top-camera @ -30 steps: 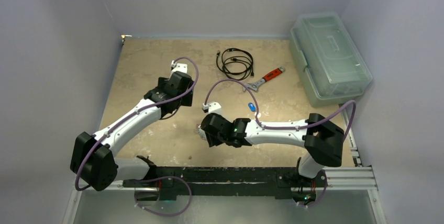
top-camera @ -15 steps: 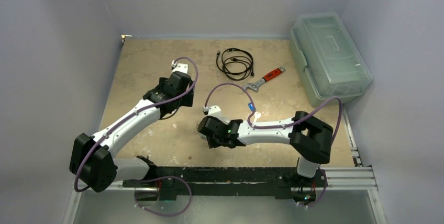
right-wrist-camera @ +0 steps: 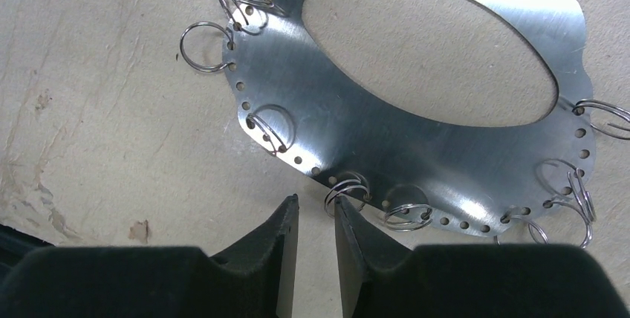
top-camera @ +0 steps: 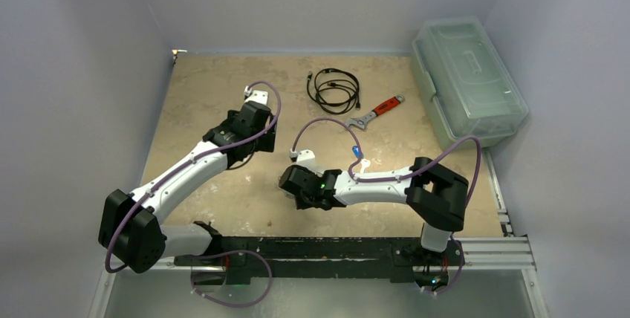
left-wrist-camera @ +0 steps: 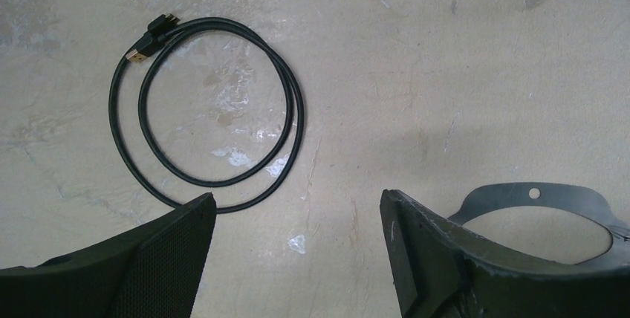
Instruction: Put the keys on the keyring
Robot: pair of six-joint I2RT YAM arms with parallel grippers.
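Our right gripper [right-wrist-camera: 316, 210], nearly closed and empty, faces the keyring [right-wrist-camera: 386, 147] lying flat just ahead, its long axis crosswise; the keys [top-camera: 359, 152] lie back beside that arm

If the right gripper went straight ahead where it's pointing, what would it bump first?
Probably a little wire loop on the keyring, at its near edge, right ahead of the right gripper. Then the keyring's flat metal. Height is hard to judge.
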